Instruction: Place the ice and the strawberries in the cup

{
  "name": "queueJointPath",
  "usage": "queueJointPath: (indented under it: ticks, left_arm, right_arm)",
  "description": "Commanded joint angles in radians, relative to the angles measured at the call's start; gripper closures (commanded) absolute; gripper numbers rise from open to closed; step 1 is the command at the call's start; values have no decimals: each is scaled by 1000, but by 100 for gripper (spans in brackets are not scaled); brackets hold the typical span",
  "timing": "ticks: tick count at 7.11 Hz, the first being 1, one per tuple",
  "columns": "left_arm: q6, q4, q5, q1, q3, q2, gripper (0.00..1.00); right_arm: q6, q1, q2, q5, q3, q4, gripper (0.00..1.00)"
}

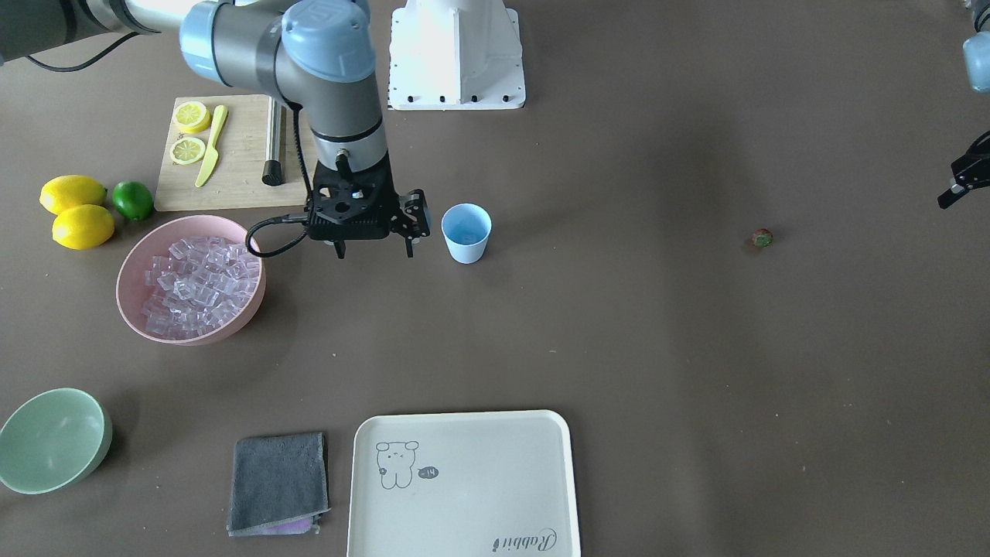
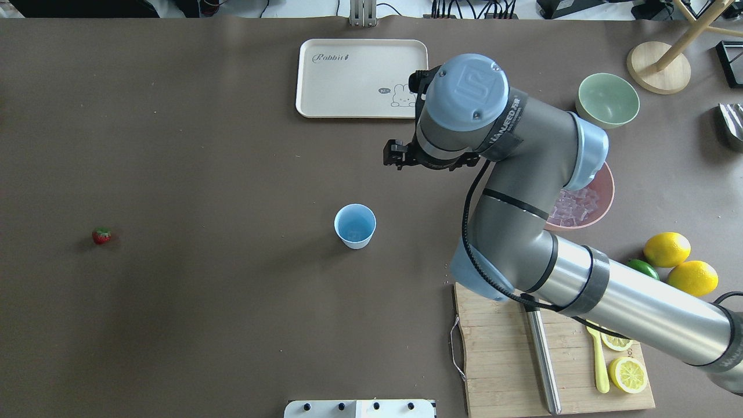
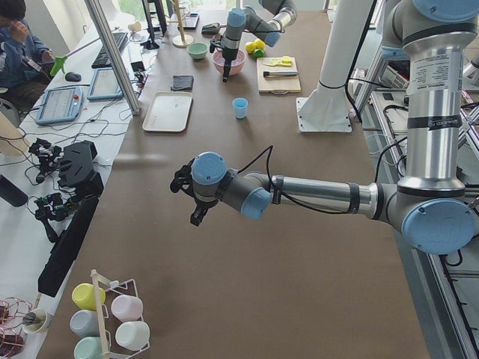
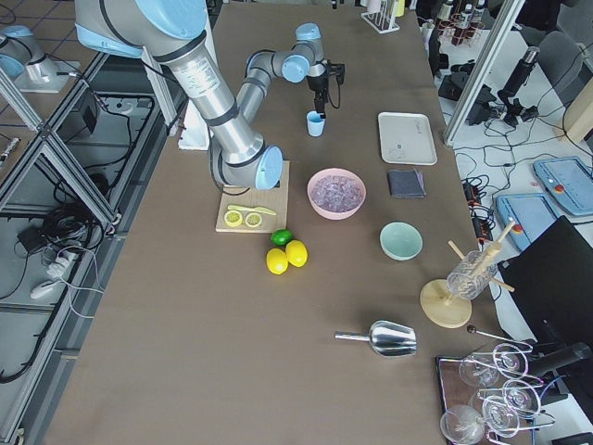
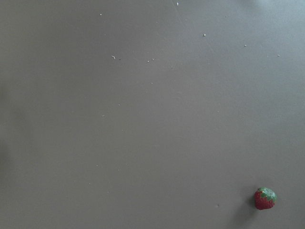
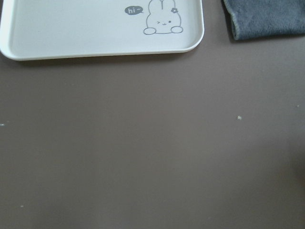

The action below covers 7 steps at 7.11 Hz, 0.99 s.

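Now cup [image 1: 466, 232] near R jaws, strawberry [image 1: 762, 238] apart from L jaws; both jaws open.

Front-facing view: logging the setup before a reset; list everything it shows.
cup: 1, light blue, mid-table, upright
strawberry: 1, red, robot's left side
ice: many, clear, in the pink bowl
pink bowl: 1, pink, robot's right
lemons: 2, yellow, beside the lime
lime: 1, green, by the cutting board
cutting board: 1, wood, robot's right
lemon halves: 2, yellow, on the board
knife: 1, yellow, on the board
rod: 1, steel, on the board
green bowl: 1, pale green, operators' edge
cloth: 1, grey, beside the tray
tray: 1, cream, operators' edge
right hand: 1, black, hovering between pink bowl and cup
left hand: 1, black, view's right edge
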<state>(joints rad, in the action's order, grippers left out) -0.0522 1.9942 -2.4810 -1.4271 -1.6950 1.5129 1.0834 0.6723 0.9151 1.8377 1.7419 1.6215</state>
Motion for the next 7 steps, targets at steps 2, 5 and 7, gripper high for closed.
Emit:
queueJointPath:
  ticks: [2,5,7]
  left_arm:
    - [-81,8,-4,32,-2,1,2]
    - [-81,14,-3,36,-3,3,2]
    - [-80,15,-3,36,-3,3,2]
  right_arm:
    - [-273,183,215,168,5,-174,0]
    - [-277,197,400,213,83,-331,2]
    - [-426,196,476,212,111,-331,3]
